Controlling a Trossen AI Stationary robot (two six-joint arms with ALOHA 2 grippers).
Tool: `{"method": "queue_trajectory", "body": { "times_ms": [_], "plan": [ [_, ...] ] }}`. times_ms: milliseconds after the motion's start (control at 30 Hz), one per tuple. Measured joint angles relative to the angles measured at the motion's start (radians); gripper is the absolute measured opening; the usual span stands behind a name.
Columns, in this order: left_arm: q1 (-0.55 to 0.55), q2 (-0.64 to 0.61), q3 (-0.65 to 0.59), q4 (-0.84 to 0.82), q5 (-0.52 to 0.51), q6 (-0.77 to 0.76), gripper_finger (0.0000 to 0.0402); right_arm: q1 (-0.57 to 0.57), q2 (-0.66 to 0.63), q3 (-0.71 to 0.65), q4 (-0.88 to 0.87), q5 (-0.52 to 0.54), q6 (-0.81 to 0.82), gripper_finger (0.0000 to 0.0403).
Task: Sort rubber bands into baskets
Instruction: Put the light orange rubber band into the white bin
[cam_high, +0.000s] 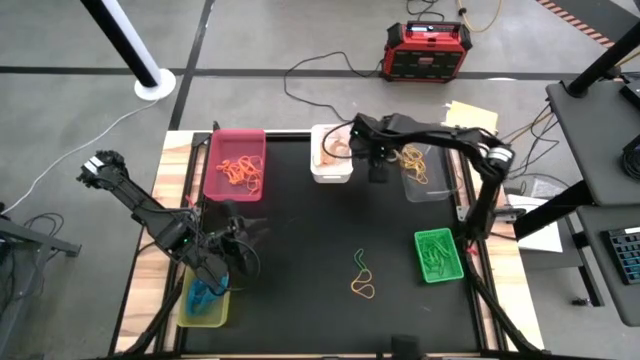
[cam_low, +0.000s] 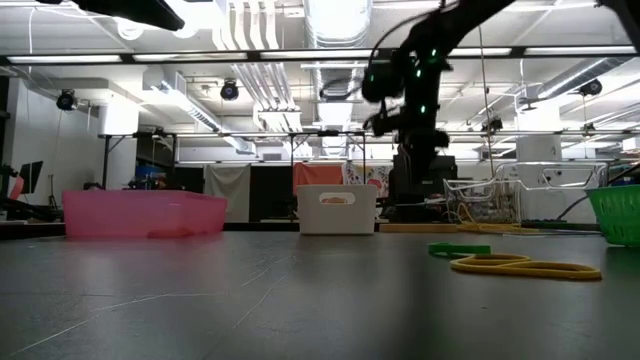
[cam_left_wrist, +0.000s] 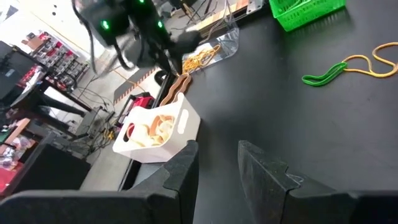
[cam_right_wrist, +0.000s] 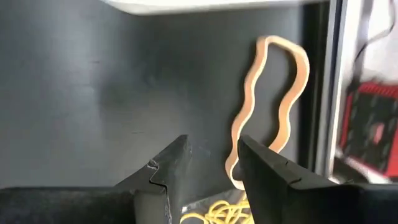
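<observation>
Black tabletop (cam_high: 300, 220) from above: right pincer (cam_high: 378, 165) hangs between the white basket (cam_high: 331, 153) and the clear basket (cam_high: 425, 170); left pincer (cam_high: 235, 250) idles, released, by the yellow-green basket (cam_high: 205, 305). Low view: loose bands (cam_low: 510, 265) lie well apart. Right wrist view: a tan rubber band (cam_right_wrist: 267, 106) lies on the tabletop below the open fingers (cam_right_wrist: 258, 163), the white basket just beside.

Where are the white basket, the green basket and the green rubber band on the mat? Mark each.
white basket (cam_low: 337, 208): low view, on its front wall.
green basket (cam_high: 438, 255): high view, on its middle.
green rubber band (cam_left_wrist: 324, 75): left wrist view, on the loop's middle.
</observation>
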Motion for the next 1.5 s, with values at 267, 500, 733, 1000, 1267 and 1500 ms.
{"method": "queue_trajectory", "body": {
  "times_ms": [267,500,733,1000,1267,1500],
  "plan": [
    [0.0,0.0,0.0,0.0,-0.08,0.0,0.0097,-0.09,0.141,0.05,-0.003,0.0,0.088,0.013],
    [0.0,0.0,-0.001,0.0,-0.086,0.0,0.0097,-0.125,0.199,0.084,0.003,0.001,0.094,0.0139],
    [0.0,0.0,-0.001,-0.006,-0.086,0.0,0.0097,-0.14,0.245,0.091,0.019,0.001,0.078,0.0181],
    [0.0,0.0,-0.001,-0.016,-0.086,0.0,0.0097,-0.171,0.266,0.091,0.071,-0.006,0.079,0.0188],
    [0.0,0.0,-0.001,-0.015,-0.086,0.0,0.0097,-0.193,0.292,0.089,0.075,-0.067,0.078,0.015],
    [0.0,0.0,-0.001,-0.014,-0.086,0.0,0.0097,-0.193,0.29,0.089,0.071,-0.081,0.076,0.0071]
  ]
}}
